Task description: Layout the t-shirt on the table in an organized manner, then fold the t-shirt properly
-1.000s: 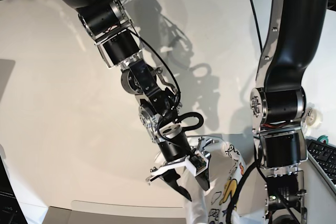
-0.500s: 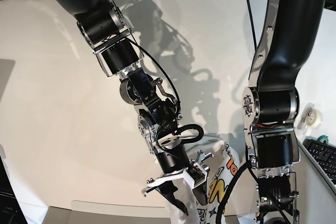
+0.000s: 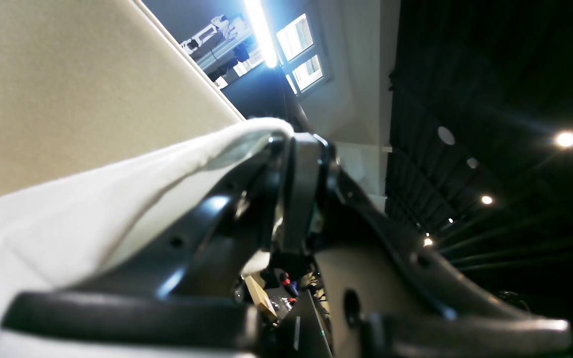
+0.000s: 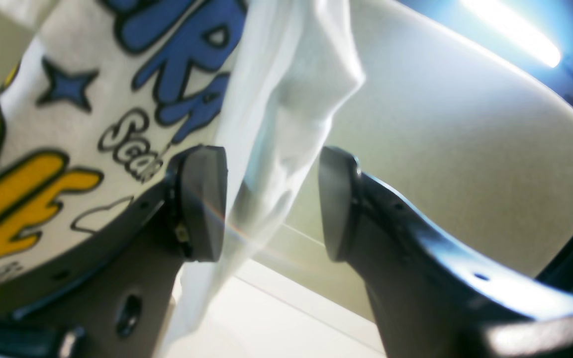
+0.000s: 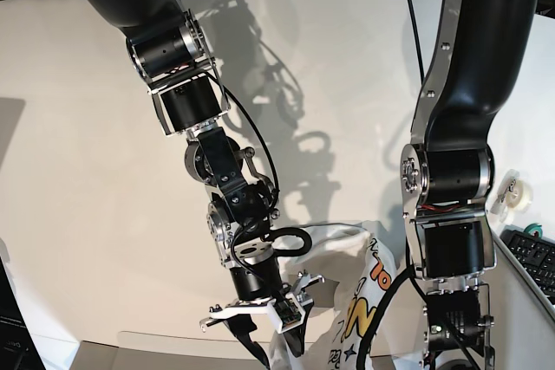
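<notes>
The white t-shirt (image 5: 347, 288) with blue and yellow bubble letters hangs bunched over the front edge of the white table (image 5: 87, 171). In the left wrist view my left gripper (image 3: 291, 146) is shut on a white fold of the t-shirt (image 3: 92, 199); in the base view it is cut off below the frame. My right gripper (image 5: 260, 322) stands open low beside the shirt. Between its two pads (image 4: 202, 199) a thin fold of the t-shirt (image 4: 276, 114) hangs down, brushing the left pad, with the printed front to the left.
A keyboard (image 5: 533, 257) and a roll of tape (image 5: 518, 192) sit at the right edge. A grey panel (image 5: 130, 348) runs along the table's front edge. Both dark arms and their cables cross above the table.
My right arm has swung left toward the front edge. The t-shirt has spread wider and shows more of its fabric. The left arm shifted slightly left early on.
</notes>
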You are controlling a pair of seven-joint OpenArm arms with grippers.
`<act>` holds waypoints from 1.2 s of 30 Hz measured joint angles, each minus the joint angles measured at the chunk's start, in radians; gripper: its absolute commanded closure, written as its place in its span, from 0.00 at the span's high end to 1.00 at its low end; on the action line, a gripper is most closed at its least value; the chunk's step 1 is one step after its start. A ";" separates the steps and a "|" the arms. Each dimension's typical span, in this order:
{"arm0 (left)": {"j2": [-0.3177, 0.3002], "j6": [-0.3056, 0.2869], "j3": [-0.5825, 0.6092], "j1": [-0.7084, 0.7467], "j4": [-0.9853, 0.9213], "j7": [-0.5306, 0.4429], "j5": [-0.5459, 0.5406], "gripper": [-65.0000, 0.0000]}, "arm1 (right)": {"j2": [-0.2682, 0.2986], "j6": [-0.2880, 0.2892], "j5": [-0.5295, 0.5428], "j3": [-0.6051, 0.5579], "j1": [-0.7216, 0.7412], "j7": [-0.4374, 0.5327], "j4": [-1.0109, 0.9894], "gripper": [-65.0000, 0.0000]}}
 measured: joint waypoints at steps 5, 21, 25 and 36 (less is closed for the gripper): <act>0.000 0.000 0.000 0.000 0.000 0.000 0.000 0.00 | -0.002 0.000 0.000 0.000 0.003 0.001 0.000 0.46; -0.026 0.000 0.000 0.000 0.000 0.001 0.000 0.00 | -0.004 -0.003 0.000 0.106 0.016 -0.003 0.000 0.46; -0.033 0.000 -0.001 0.000 0.000 -0.001 0.000 0.00 | -0.005 -0.002 0.000 0.107 0.006 -0.004 0.000 0.46; -0.029 0.000 -0.001 0.000 0.000 0.000 0.000 0.00 | -0.005 -0.002 0.000 0.106 0.005 -0.001 -0.086 0.46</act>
